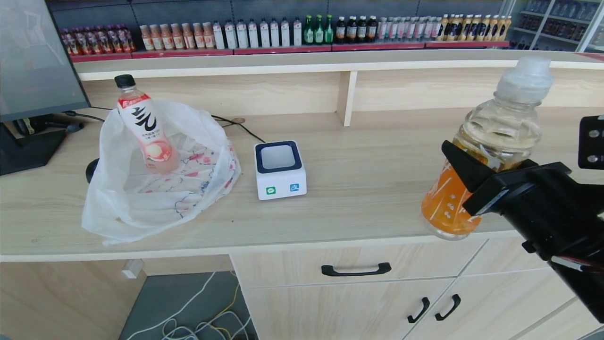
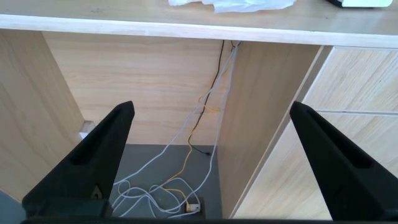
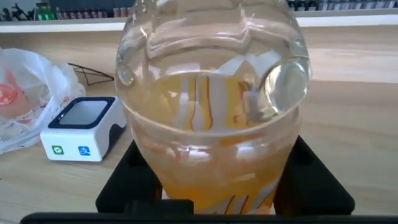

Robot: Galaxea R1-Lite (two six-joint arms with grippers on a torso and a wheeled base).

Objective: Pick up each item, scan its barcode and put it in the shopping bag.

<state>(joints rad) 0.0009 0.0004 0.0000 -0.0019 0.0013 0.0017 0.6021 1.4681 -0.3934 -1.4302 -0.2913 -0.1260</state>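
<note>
Left gripper: jaws spread wide, nothing between them. It sits below the counter edge, facing the open gap under the counter where loose cables lie on the floor. In the head view those cables are at bottom centre-left. The drawer fronts with black handles are at bottom centre and bottom right.

Right gripper: right side of the head view, black fingers clamped around the middle of the orange drink bottle. The bottle is upright, tilted slightly, with a clear cap on top. Orange label on the lower half, clear upper half with pale liquid. Its base sits over the front edge of the counter at lower right; cannot tell if it touches the wood. The right wrist view has the same bottle close up between the two fingers.

Shopping bag: white, thin plastic, slumped open on the counter at left-centre of the frame. A pink drink bottle with a black cap stands inside it, leaning a little towards upper left.

Barcode scanner: small white box with a dark-rimmed window on top. It is at the centre of the frame, just right of the bag and well apart from the held bottle. A black cord runs from it towards the back.

Monitor: upper left corner, dark screen, on a black stand.

Back: a raised wooden ledge across the frame. Behind it, along the top edge, a red shelf with rows of drink bottles.
</note>
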